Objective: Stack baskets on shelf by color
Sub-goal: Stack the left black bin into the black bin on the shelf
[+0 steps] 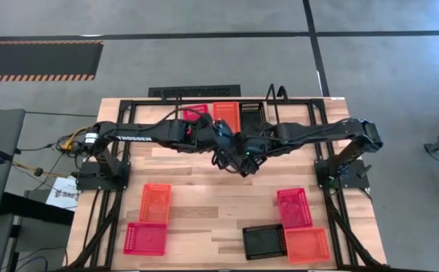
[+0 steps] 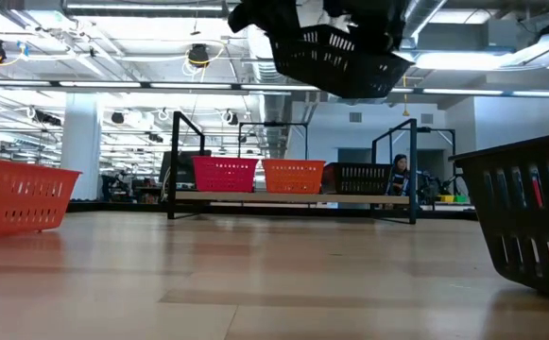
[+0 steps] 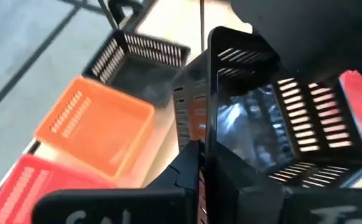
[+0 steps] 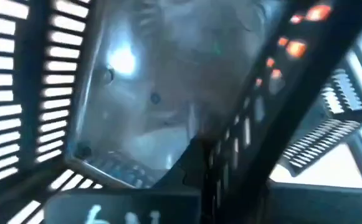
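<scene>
We're holding the black basket [image 2: 342,59] aloft, left gripper [image 3: 200,163] and right gripper [image 4: 207,163] both clenched on its walls, lining up the shelf's [image 2: 293,198] black stack.

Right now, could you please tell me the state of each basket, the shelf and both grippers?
Held black basket: lifted above the table, tilted, gripped by both arms.
Left gripper: fingers shut on its wall.
Right gripper: fingers shut on its wall.
Shelf: holds one red, one orange, one black basket, side by side.
Loose baskets: five lying upright on the table.
</scene>
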Robot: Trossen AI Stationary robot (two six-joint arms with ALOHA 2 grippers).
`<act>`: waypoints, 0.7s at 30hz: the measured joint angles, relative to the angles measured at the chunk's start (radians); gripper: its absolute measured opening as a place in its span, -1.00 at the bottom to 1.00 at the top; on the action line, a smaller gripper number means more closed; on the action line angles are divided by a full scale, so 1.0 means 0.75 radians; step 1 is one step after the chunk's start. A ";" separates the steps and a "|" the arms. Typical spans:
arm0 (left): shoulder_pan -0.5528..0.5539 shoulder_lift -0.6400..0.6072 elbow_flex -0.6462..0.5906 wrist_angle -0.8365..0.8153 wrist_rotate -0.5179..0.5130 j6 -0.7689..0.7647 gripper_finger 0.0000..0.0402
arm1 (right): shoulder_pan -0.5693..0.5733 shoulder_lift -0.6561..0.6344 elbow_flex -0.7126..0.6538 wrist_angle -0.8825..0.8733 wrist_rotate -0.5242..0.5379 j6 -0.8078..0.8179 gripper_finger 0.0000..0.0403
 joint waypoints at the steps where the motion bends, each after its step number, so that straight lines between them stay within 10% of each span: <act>1: 0.001 -0.005 0.000 0.007 0.007 0.001 -0.93 | 0.000 -0.002 0.002 0.002 0.009 -0.004 -0.91; 16: -0.021 -0.066 0.282 -0.046 0.541 -0.001 -0.46 | -0.051 -0.030 -0.005 -0.038 0.012 -0.034 -0.99; 21: -0.078 -0.066 0.364 -0.406 0.484 -0.043 -0.44 | -0.087 -0.033 -0.016 -0.061 0.025 -0.033 -1.00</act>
